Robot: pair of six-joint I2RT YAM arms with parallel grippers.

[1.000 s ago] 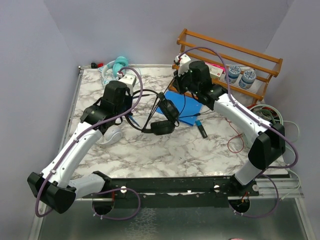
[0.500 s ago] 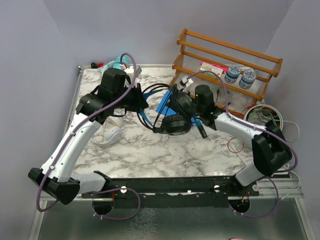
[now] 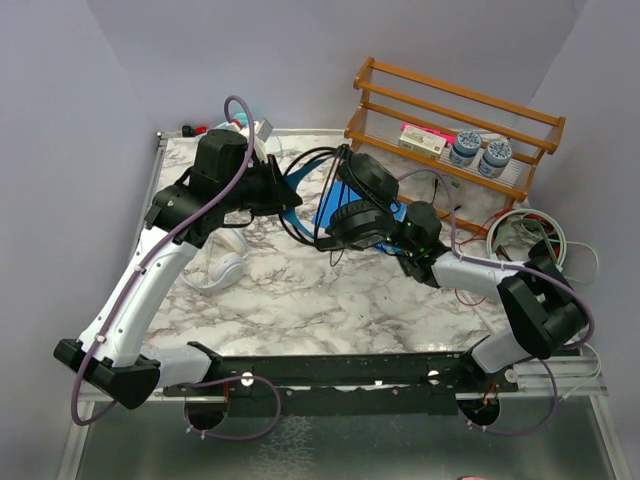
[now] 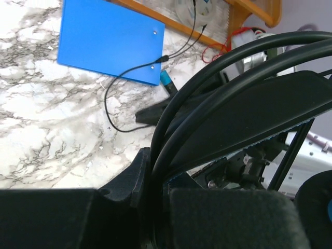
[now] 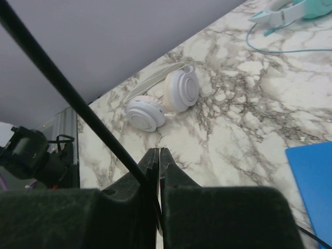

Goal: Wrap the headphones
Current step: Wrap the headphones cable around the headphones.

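Two robot arms hold the black headphones [image 3: 355, 222] in the air above the far half of a marbled desk [image 3: 330, 300], between the two wrists. The left tool [image 4: 153, 166] is clamped on the headphones' headband, whose thick black arcs run up and to the right out of the narrow gap between its jaws in the left wrist view. The right tool [image 5: 158, 155] is pressed together on the thin black cable [image 5: 72, 93], which runs taut and diagonal from its fingertips up to the top left corner of the right wrist view. From above, the headphones' two earcups sit one above the other just beside the right wrist, with loops of cable arching from them toward the left arm. The white headphones [image 3: 228, 270] lie flat on the desk under the left forearm, well apart from the black pair. The teal headphones [image 5: 308, 8] lie at the far left corner of the desk, largely hidden by the left arm from above, their pale cable trailing across the marble. A blue sheet [image 4: 109, 41] lies on the desk under the lifted pair, with a slack run of black cable crossing its near edge. A wooden rack [image 3: 460, 91] stands at the far right of the desk.
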